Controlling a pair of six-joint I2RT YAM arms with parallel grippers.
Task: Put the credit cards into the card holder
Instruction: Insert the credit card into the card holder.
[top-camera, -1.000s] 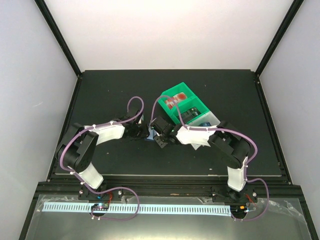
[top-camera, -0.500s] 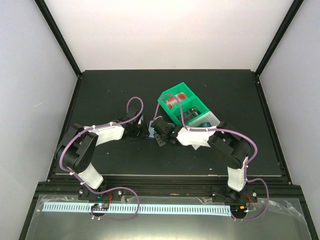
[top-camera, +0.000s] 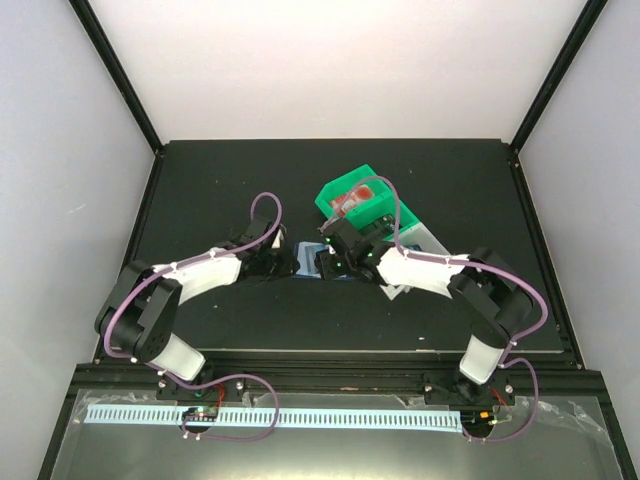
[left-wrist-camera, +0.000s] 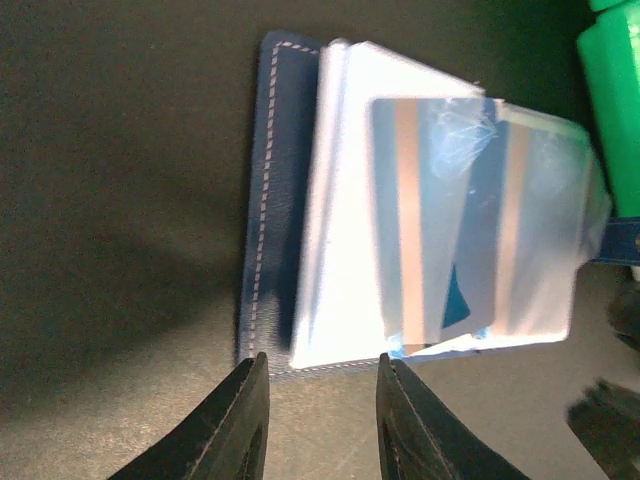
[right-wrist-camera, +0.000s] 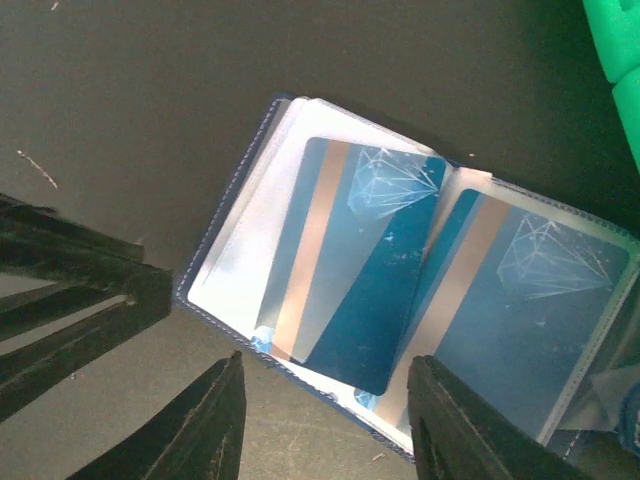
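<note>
The card holder (right-wrist-camera: 232, 200) lies open on the black table between my two grippers, clear sleeves up. It also shows in the left wrist view (left-wrist-camera: 275, 200) and the top view (top-camera: 305, 249). One blue credit card (right-wrist-camera: 350, 260) lies tilted on its left page, partly under the sleeve edge. A second blue card (right-wrist-camera: 520, 300) sits on the right page. My left gripper (left-wrist-camera: 320, 375) is open and empty just short of the holder's near edge. My right gripper (right-wrist-camera: 325, 400) is open and empty, hovering over the holder's edge. In the top view the left gripper (top-camera: 288, 262) and right gripper (top-camera: 323, 262) flank the holder.
A green bin (top-camera: 352, 200) with a red-and-white item inside stands just behind the holder, a white bin (top-camera: 425, 237) to its right. The green bin's edge shows in both wrist views (left-wrist-camera: 610, 100) (right-wrist-camera: 615, 50). My left fingers (right-wrist-camera: 70, 290) show at the right wrist view's left.
The right arm has stretched out and its wrist has moved back and right, toward the bins. The left arm has drawn back a little to the left. More of the holder shows between the grippers.
</note>
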